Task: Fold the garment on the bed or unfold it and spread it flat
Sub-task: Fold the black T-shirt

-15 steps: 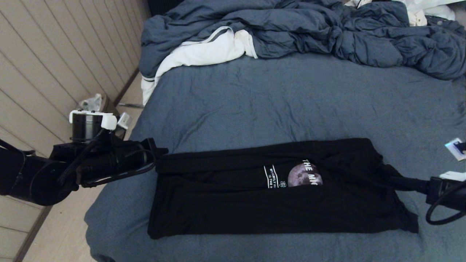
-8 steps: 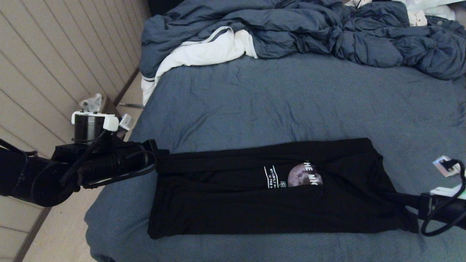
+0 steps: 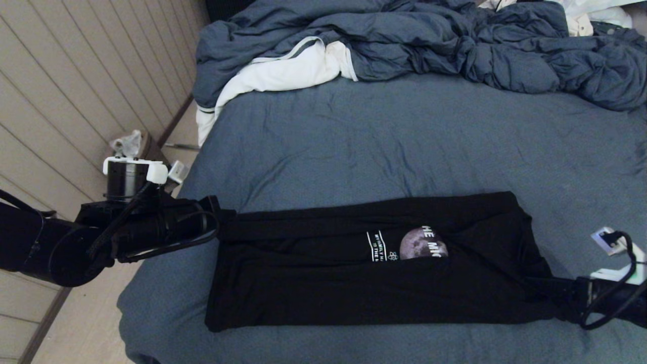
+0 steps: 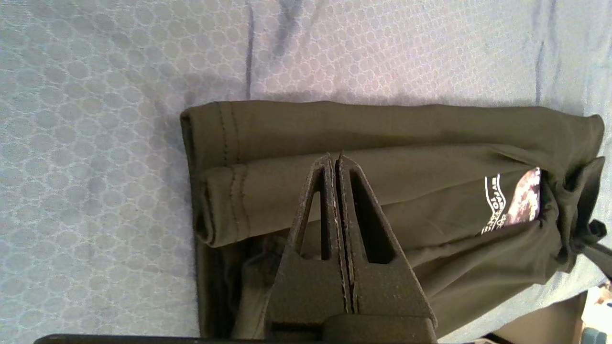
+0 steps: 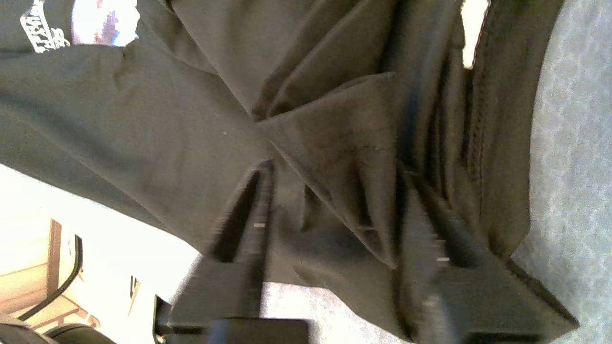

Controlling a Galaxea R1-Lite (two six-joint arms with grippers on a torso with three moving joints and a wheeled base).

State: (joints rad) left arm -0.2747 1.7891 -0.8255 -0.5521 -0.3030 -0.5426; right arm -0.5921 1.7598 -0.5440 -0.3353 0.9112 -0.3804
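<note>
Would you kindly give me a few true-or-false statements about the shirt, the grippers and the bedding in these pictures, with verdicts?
1. The black moon-print T-shirt lies folded into a long band on the blue-grey bed sheet. True.
2. The left gripper is wide open. False: its fingers are pressed together over the shirt's hem end.
3. The right gripper is open, straddling bunched fabric. True.
4. The rumpled blue-grey duvet covers the shirt. False: it lies apart, at the far end of the bed.
</note>
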